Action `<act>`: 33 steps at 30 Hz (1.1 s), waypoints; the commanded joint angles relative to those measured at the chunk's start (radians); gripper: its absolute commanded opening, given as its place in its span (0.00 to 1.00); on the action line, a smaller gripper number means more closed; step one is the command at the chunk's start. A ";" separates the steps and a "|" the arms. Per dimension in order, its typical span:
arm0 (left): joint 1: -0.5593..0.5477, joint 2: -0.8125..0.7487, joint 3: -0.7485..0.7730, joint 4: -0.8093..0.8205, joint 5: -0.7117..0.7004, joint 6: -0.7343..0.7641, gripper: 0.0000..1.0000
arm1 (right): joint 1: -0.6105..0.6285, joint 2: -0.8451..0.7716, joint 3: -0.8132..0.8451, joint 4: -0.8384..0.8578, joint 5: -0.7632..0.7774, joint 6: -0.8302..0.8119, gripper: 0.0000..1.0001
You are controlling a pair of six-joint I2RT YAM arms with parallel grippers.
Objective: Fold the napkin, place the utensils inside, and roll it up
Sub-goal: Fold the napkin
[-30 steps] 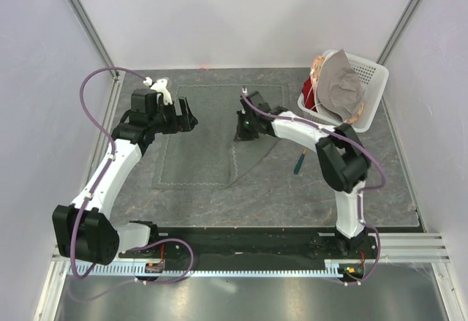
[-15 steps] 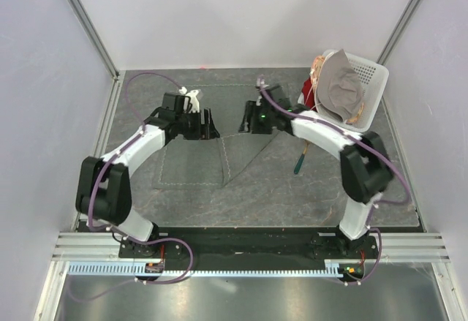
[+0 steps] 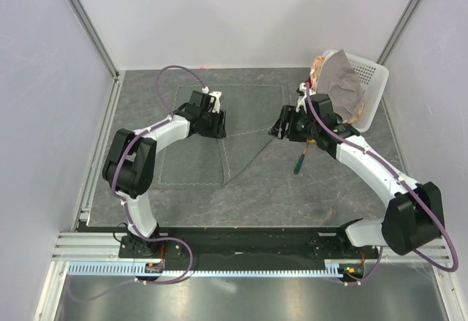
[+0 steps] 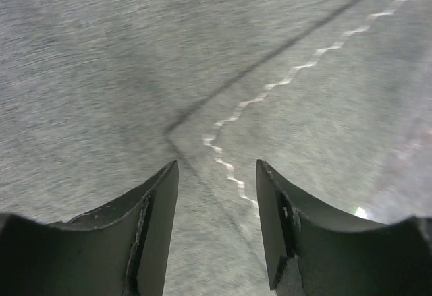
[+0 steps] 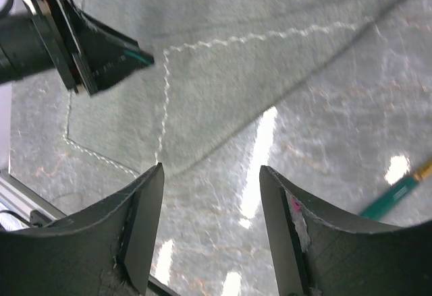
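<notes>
Tabletop lies open along the lower part of the top view, giving me room in front of the napkin, which sits left of centre with a flap folded over on a slanting edge. Right of that edge lies the spoon, apart from the cloth. Higher up, my left gripper hangs released over the flap's stitched corner. The right gripper, jaws also parted, is near the slant's upper end. In the upper right stands the basket.

Napkin dark grey-green with pale zigzag hem stitching; spoon handle teal; basket at two o'clock white; table mottled grey.
</notes>
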 commanded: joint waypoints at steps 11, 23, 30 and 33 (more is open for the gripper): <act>-0.003 0.092 0.048 0.079 -0.060 0.094 0.50 | -0.021 -0.056 -0.050 -0.009 -0.039 -0.018 0.68; -0.003 0.132 0.066 0.078 -0.083 0.074 0.32 | -0.021 -0.071 -0.079 -0.011 -0.047 -0.009 0.69; -0.007 0.103 0.057 0.078 -0.091 0.068 0.15 | -0.021 -0.075 -0.090 -0.011 -0.045 -0.007 0.69; -0.015 0.077 0.053 0.065 -0.103 0.062 0.12 | -0.021 -0.078 -0.092 -0.011 -0.047 -0.007 0.70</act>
